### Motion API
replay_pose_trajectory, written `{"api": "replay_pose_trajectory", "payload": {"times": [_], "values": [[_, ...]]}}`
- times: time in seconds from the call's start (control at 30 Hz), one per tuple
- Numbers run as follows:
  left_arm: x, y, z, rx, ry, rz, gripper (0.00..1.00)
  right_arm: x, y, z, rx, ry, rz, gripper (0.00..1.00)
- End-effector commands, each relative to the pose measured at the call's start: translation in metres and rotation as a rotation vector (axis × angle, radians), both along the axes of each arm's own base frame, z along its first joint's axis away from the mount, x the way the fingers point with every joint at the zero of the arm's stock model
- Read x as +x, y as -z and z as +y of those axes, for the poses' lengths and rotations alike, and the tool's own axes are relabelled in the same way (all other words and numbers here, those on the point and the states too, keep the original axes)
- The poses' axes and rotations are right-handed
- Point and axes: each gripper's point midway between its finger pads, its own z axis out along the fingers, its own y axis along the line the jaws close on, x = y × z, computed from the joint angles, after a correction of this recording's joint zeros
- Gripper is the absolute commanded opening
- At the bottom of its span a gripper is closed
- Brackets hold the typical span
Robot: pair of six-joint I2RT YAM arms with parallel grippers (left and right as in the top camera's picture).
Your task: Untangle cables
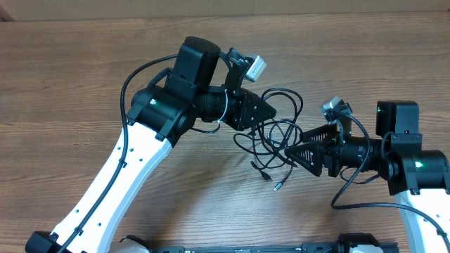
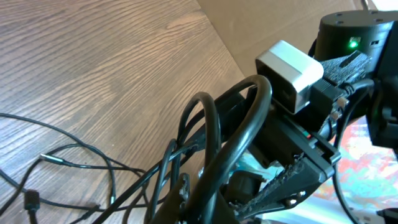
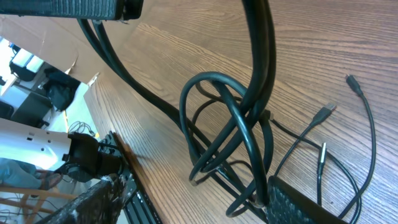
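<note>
- The cables (image 1: 281,133) hang in a loose tangle above the middle of the desk (image 1: 84,70), between the two end effectors.
- The left end effector (image 1: 267,112) reaches in from the left, with its tip at the upper left edge of the tangle.
- The right end effector (image 1: 292,150) reaches in from the right, with its tip at the tangle's right edge. The two tips are near each other.
- In the right wrist view several strands hang above the desk. One pair climbs out of the top of the picture, and another pair runs up under a dark ribbed pad at the top left.
- In the same view the right fingers (image 3: 305,202) stand wide apart at the bottom corners, so this end effector is open. A strand runs down just beside the finger on the right, but I cannot tell if they touch.
- In the left wrist view, thick loops arch close to the lens and hide the left fingers. That end effector is closed.
- The plugs (image 3: 323,113) dangle in the air at the loose ends. From overhead they trail out below the tangle.
- The left wrist view also shows more thin strands hanging above the wood to the lower left.
</note>
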Motion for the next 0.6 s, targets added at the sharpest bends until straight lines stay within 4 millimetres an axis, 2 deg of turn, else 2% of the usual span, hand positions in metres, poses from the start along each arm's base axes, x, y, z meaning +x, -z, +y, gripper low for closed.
{"api": "replay_pose_trajectory", "payload": {"times": [0.0, 0.1, 0.17, 0.27, 0.4, 0.57], "values": [[-0.0109, -0.0172, -0.0048, -0.031, 0.012, -0.019, 0.04, -0.0020, -0.0064, 0.0035, 0.028, -0.023, -0.016, 0.70], [-0.0104, -0.0134, -0.0074, -0.006, -0.003, -0.032, 0.04, -0.0037, -0.0094, 0.0057, 0.049, -0.035, -0.017, 0.68], [-0.0098, -0.0114, -0.0088, 0.009, -0.014, -0.042, 0.04, -0.0052, -0.0119, 0.0074, 0.066, -0.046, -0.017, 0.63], [-0.0115, -0.0105, -0.0113, 0.015, -0.012, -0.047, 0.04, -0.0073, -0.0154, 0.0097, 0.089, -0.060, -0.017, 0.49], [-0.0120, -0.0098, -0.0122, 0.018, -0.014, -0.043, 0.04, -0.0083, -0.0147, 0.0097, 0.089, -0.059, -0.009, 0.19], [-0.0099, -0.0089, -0.0115, 0.022, -0.044, -0.013, 0.04, -0.0115, -0.0128, 0.0096, 0.089, -0.058, 0.015, 0.05]]}}
